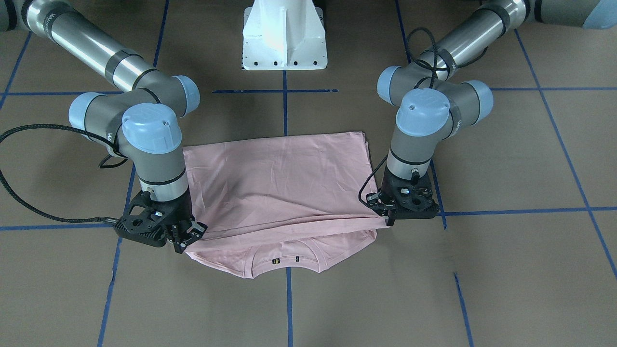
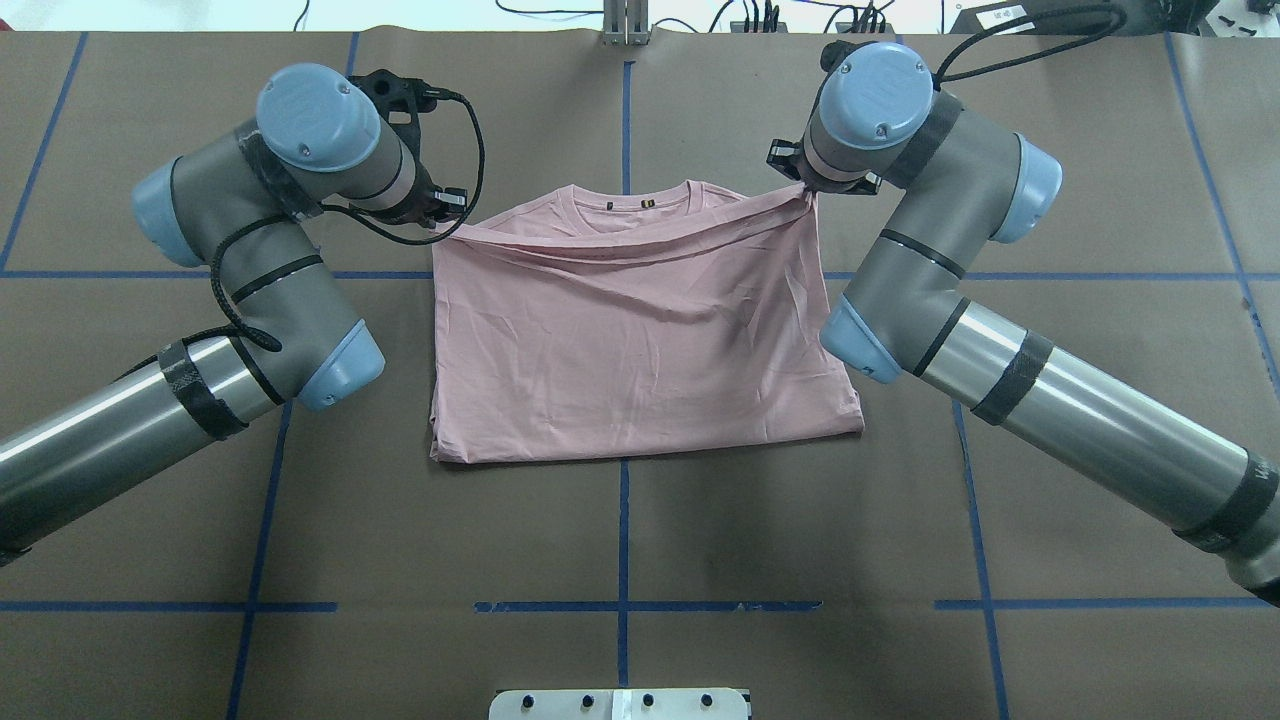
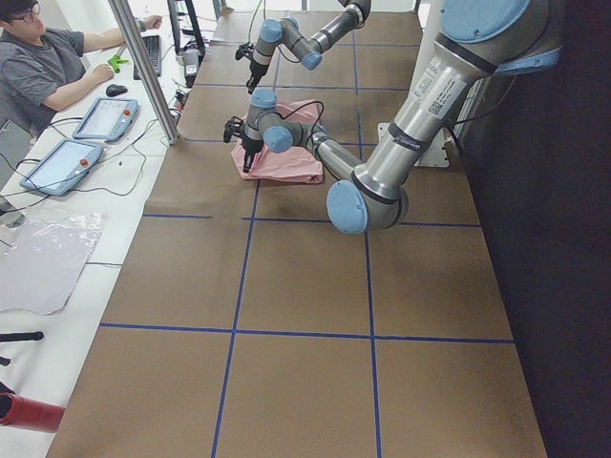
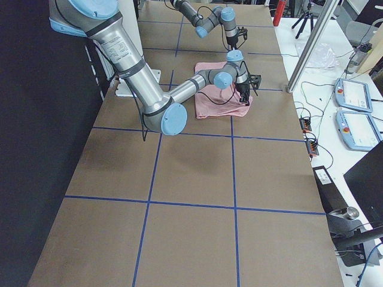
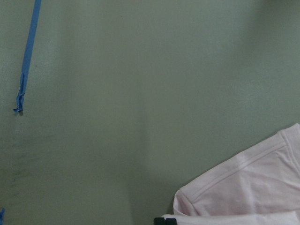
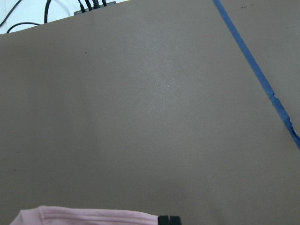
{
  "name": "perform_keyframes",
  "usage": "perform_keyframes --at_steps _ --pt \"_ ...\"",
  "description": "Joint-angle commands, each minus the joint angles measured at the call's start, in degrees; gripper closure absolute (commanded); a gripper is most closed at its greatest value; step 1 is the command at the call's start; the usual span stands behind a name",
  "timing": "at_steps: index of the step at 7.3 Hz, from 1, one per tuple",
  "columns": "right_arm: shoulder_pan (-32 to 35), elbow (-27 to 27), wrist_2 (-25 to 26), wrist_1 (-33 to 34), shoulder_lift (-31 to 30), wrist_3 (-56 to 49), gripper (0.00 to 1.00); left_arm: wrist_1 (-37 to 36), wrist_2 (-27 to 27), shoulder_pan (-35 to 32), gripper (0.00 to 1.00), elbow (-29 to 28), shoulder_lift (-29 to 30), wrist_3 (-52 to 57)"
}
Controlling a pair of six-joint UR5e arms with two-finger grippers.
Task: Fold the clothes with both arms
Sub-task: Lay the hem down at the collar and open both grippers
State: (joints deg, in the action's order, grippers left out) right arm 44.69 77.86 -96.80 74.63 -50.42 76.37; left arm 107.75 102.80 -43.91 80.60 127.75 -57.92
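**Two claws pinching one edge of a limp T-shirt**

The left claw (image 1: 389, 220), at the right of the front-facing view, is closed on one corner of the upper cloth layer. The right claw (image 1: 187, 237), at the lower left of that view, pinches the opposite corner. Between them the held edge runs as a slightly sagging ridge across the pale pink T-shirt (image 1: 279, 178). The shirt lies at mid-frame on the brown bench (image 1: 506, 289), doubled over. Its ribbed collar (image 1: 288, 260) shows beyond the held edge, toward the bottom of the frame.

Handling, as judged: a light, soft knit with no stiffness of its own. It is likely to drape and wrinkle wherever unsupported, and thin layers may slip out of a pinch. The best hold is at the two outer corners of the edge, with the claws far enough apart to hold that edge taut. An uneven pull would probably skew the fold.
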Motion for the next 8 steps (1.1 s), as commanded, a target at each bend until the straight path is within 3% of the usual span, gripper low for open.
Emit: perform_keyframes --at_steps 1,4,5,6,7,8 --pt "0.22 -0.52 0.21 -0.19 -0.64 -0.6 1.0 0.18 -0.06 0.05 1.0 -0.8 0.05 0.62" --pt "1.02 -1.92 0.3 -0.28 -0.55 -1.66 1.0 0.18 0.03 0.14 1.0 -0.8 0.22 0.62" --pt "0.84 -2.01 0.3 -0.28 -0.55 -1.75 0.83 0.27 0.03 0.14 1.0 -0.71 0.31 0.62" --pt "0.23 -2.36 1.87 -0.89 -0.47 -2.36 0.01 2.01 0.03 0.32 0.23 -0.8 0.14 1.31" --pt "0.22 -2.36 2.14 -1.24 -0.47 -5.67 0.0 4.2 0.03 0.41 0.0 -0.45 0.05 2.63" --pt "0.48 -1.67 1.71 -1.42 -0.47 -9.18 0.0 5.36 0.2 0.41 0.0 -0.36 -0.22 2.73"
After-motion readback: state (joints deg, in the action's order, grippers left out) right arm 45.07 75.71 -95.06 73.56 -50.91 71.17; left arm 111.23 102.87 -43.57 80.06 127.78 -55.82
